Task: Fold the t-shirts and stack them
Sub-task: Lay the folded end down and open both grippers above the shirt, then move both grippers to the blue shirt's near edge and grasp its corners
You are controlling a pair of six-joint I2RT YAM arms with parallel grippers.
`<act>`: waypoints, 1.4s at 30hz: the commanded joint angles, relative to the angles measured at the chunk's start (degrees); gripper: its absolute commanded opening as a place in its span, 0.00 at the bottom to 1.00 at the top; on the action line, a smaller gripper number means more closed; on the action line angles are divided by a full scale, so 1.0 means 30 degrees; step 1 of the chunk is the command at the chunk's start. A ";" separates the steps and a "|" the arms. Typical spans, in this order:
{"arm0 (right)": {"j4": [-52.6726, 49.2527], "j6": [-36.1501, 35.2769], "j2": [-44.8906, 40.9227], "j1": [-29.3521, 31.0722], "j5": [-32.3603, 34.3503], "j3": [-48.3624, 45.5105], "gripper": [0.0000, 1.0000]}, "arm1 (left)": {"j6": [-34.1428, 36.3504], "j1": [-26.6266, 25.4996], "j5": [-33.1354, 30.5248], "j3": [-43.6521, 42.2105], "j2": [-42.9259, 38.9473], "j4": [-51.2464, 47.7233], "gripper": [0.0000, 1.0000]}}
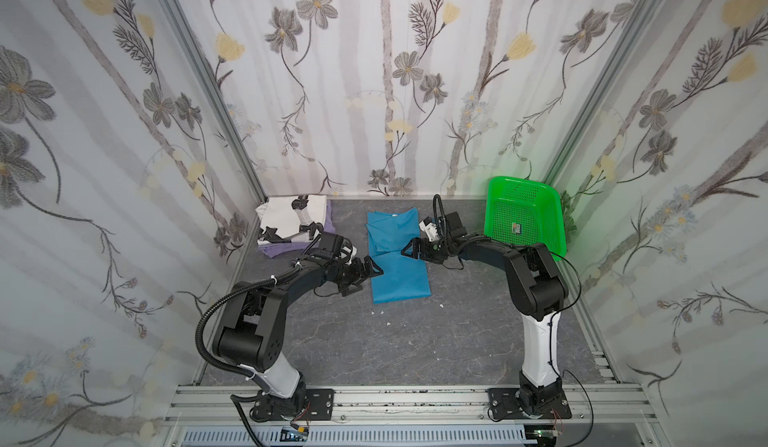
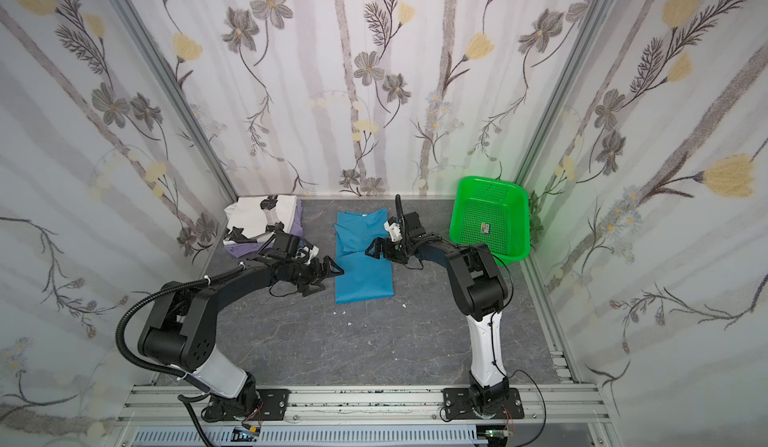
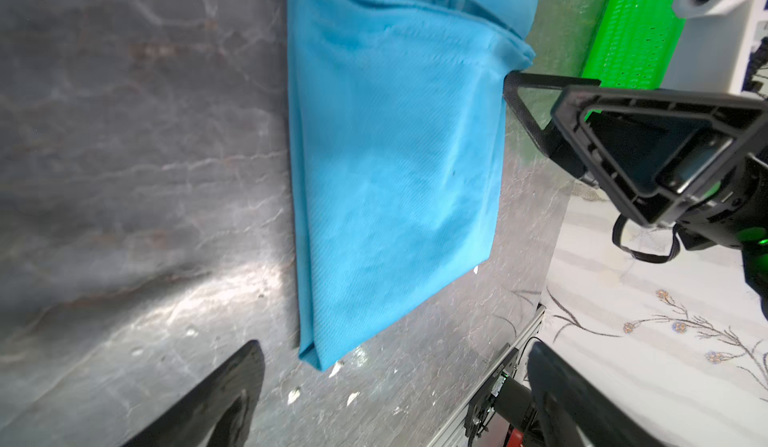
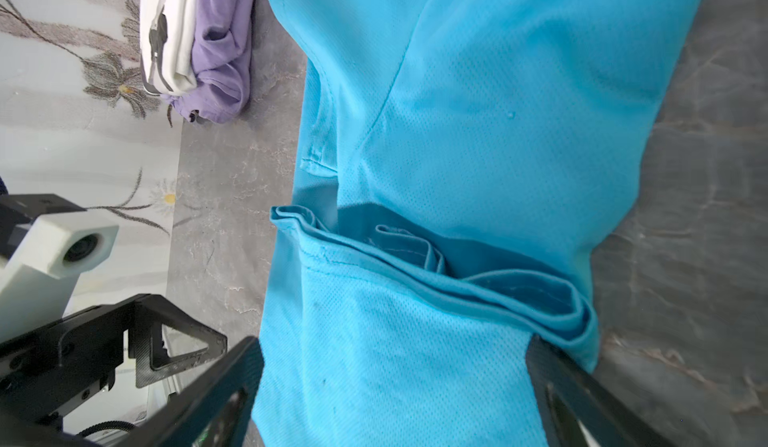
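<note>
Folded teal-blue t-shirt (image 1: 399, 276) lies flat between both grippers. The left gripper (image 1: 365, 279), jaws spread, is just beside one long edge. The right gripper (image 1: 411, 250), jaws spread, straddles the opposite edge's fold.

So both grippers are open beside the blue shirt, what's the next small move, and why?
Probably shift both to the blue shirt's near edge for another fold. The left gripper and right gripper stand open at its sides, holding nothing, and its collar half lies uncovered.
</note>
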 commanded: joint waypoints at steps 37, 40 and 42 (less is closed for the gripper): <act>0.5912 -0.0157 -0.7633 0.1584 0.0896 -1.3172 0.36 | -0.0842 -0.2010 -0.2414 -0.3716 0.0223 0.2902 0.29; 0.5993 -0.0157 -0.7401 0.1576 0.0911 -1.3173 0.33 | -0.1008 -0.1995 -0.2606 -0.3598 0.0546 0.3011 0.29; 0.5941 -0.0179 -0.7335 0.1588 0.0900 -1.3130 0.32 | -0.1196 -0.1988 -0.3009 -0.3677 0.0540 0.3086 0.30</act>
